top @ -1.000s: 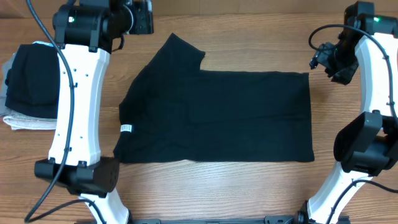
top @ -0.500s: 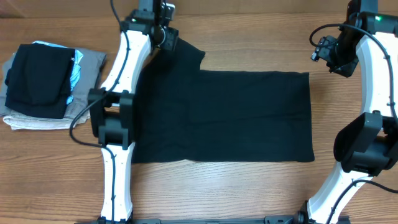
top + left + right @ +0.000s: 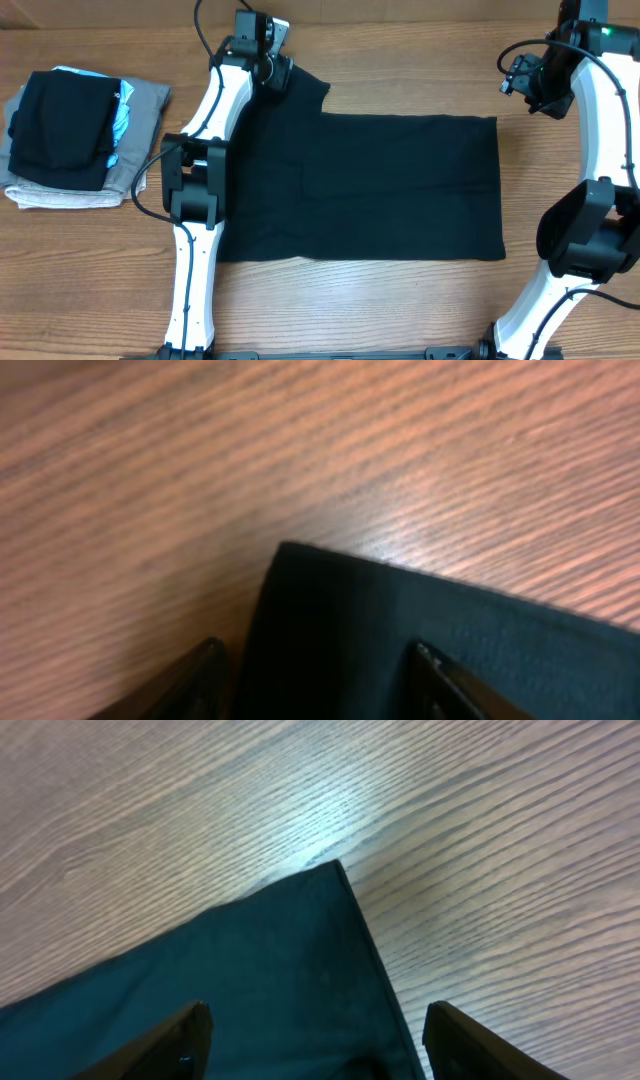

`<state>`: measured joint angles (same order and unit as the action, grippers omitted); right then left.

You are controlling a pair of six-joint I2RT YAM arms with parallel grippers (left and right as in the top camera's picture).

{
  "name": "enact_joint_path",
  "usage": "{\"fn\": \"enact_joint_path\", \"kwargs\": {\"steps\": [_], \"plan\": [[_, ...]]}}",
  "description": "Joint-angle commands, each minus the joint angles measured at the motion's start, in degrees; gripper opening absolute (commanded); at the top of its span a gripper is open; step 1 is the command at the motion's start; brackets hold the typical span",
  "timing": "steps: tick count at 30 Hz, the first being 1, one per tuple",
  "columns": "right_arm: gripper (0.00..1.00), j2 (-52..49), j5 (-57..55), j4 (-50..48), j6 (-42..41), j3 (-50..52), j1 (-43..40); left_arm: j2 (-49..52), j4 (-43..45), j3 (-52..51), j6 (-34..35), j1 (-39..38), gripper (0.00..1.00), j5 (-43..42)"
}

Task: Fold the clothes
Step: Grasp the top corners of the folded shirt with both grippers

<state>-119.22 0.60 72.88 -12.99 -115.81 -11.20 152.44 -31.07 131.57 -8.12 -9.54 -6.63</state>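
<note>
A black T-shirt (image 3: 360,185) lies flat on the wooden bench (image 3: 400,300), soft and matte against the pale brown grain. Its body makes a wide, smooth rectangle, and one short sleeve (image 3: 300,85) juts up at an angle from the far left corner.

The white left arm (image 3: 225,100) stretches across the cloth to that sleeve. In the wrist view the left fingers (image 3: 200,680) stand apart, two dark tips with the sleeve's squared corner (image 3: 300,575) lying between them. They are not pinching the cloth. The weave shows a fine, slightly pebbled texture there.

The right arm (image 3: 600,110) bends over the far right corner of the shirt. The right fingers (image 3: 180,1040) are apart as well, and nothing is held between them. The sharp, pointed corner of the fabric (image 3: 335,880) sits on the bench just ahead of the gap between them, its edge straight and thin.

Off to the left, well apart from the shirt, is a neat stack of folded clothes (image 3: 50,195). It has a grey-beige garment (image 3: 150,105) at the bottom, a sliver of light blue (image 3: 122,125), and a dark folded piece (image 3: 60,130) on top.
</note>
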Motion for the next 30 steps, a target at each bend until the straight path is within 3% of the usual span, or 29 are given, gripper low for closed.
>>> {"fn": "enact_joint_path", "kwargs": {"steps": [1, 5, 8, 11, 17, 24, 30], "plan": [[0.72, 0.2, -0.5, -1.5, 1.1, 2.9, 0.3, 1.7, -0.3, 0.3, -1.6, -0.3, 0.58, 0.9], [0.72, 0.2, -0.5, -3.7, 1.1, 6.2, 0.3, 2.0, -1.9, 0.1, -1.6, -0.1, 0.52, 1.4], [0.72, 0.2, -0.5, -5.7, 2.7, 8.6, 0.3, 2.0, -3.3, 0.1, -1.5, 0.3, 0.33, 2.2], [0.72, 0.2, -0.5, -8.9, 7.3, 10.6, 0.3, 2.0, -5.3, 0.1, -1.5, 0.8, 0.25, 2.2], [0.72, 0.2, -0.5, -13.5, 13.9, 12.8, 0.3, 2.0, -8.9, 0.1, -1.5, 1.8, 0.25, 2.2], [0.62, 0.1, 2.0, -21.1, 19.6, 18.1, 0.3, 2.0, -11.0, 0.1, -1.5, 2.2, 0.28, 2.2], [0.63, -0.7, 3.6, -26.8, 23.8, 22.3, 0.3, 2.0, -11.4, 0.1, -1.5, 2.2, 0.29, 2.2]]}}
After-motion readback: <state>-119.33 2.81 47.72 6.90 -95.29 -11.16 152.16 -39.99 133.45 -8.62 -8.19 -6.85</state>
